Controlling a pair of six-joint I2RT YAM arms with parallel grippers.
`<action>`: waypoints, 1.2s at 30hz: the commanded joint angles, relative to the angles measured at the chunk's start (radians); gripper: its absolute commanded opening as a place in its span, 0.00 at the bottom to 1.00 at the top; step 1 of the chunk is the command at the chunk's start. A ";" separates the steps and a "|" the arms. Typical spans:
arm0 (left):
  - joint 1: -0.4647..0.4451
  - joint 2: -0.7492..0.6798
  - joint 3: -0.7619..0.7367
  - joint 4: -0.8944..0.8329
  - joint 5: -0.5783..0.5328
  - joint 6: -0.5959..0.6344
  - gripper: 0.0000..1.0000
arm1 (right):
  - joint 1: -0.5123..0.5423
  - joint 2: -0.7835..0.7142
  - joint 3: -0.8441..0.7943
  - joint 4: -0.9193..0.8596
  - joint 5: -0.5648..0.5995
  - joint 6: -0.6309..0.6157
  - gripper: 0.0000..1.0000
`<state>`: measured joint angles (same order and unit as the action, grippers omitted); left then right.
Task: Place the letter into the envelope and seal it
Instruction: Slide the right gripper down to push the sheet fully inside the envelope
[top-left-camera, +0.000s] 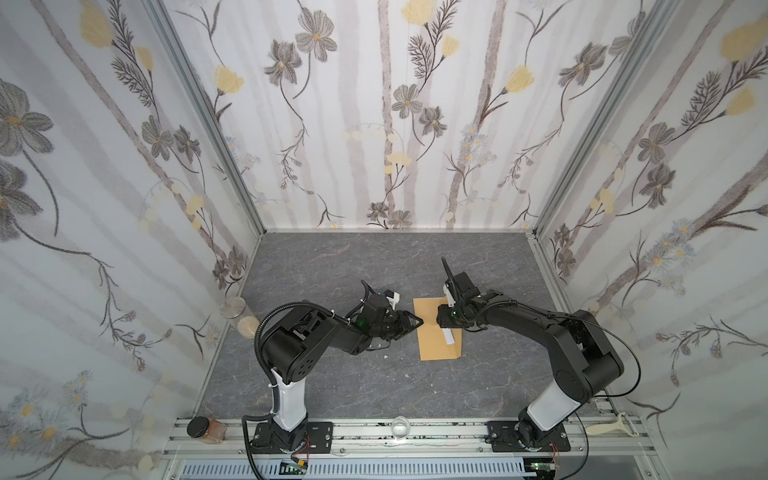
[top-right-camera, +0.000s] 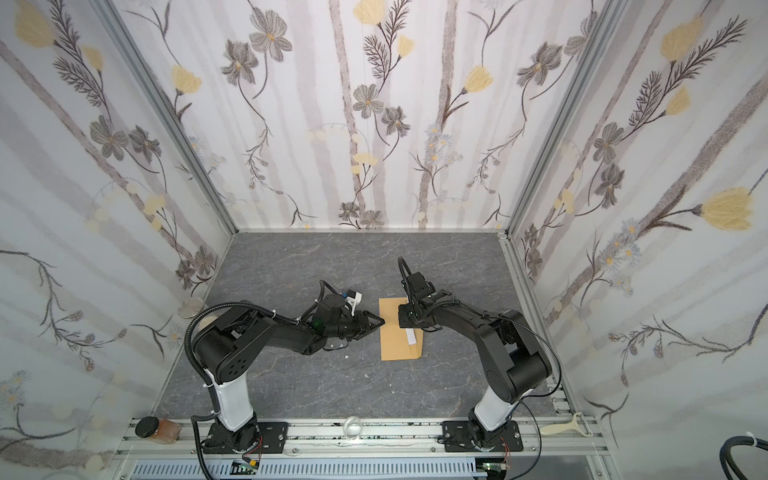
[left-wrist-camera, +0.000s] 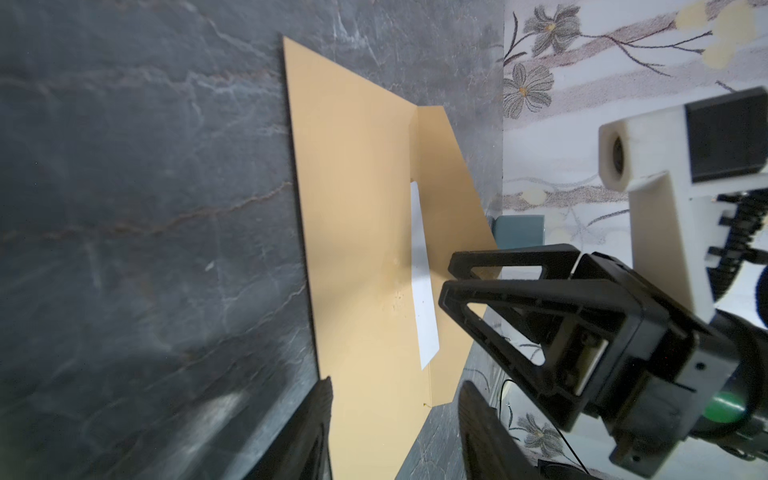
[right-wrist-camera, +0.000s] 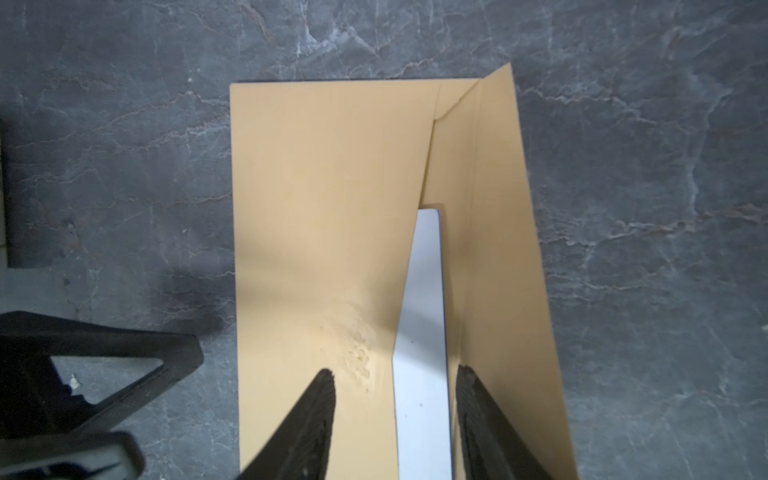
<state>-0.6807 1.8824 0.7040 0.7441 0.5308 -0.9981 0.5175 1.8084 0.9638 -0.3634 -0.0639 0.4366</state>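
The tan envelope (top-left-camera: 432, 336) (top-right-camera: 395, 338) lies flat mid-table in both top views, its flap (right-wrist-camera: 498, 249) raised along one long side. Only a narrow white strip of the letter (top-left-camera: 447, 336) (right-wrist-camera: 424, 311) (left-wrist-camera: 424, 291) shows at the mouth, with a thin blue edge; the rest is inside. My left gripper (top-left-camera: 419, 321) (left-wrist-camera: 397, 382) is open at the envelope's left edge, low over it. My right gripper (top-left-camera: 441, 320) (right-wrist-camera: 395, 370) is open above the envelope's far half, one finger over the body and the other by the flap, with the letter strip between them.
A dried rough patch (right-wrist-camera: 357, 345) marks the envelope near the mouth. Small white scraps (top-left-camera: 385, 356) lie on the grey table. On the front rail sit a black-lidded jar (top-left-camera: 205, 428), a clear glass piece (top-left-camera: 400, 427) and a white peeler (top-left-camera: 611, 428). A glass jar (top-left-camera: 235, 307) stands by the left wall.
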 joint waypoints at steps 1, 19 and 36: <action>-0.001 -0.011 -0.018 0.023 0.017 -0.014 0.51 | 0.002 -0.023 -0.013 0.012 0.017 0.016 0.50; -0.043 0.007 -0.026 0.023 0.012 -0.033 0.51 | 0.011 -0.017 -0.102 0.106 -0.051 0.066 0.51; -0.056 0.031 0.004 0.023 0.021 -0.045 0.51 | 0.021 0.002 -0.116 0.198 -0.169 0.122 0.51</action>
<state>-0.7341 1.9064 0.7010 0.7444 0.5468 -1.0328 0.5369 1.8027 0.8471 -0.2134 -0.2035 0.5419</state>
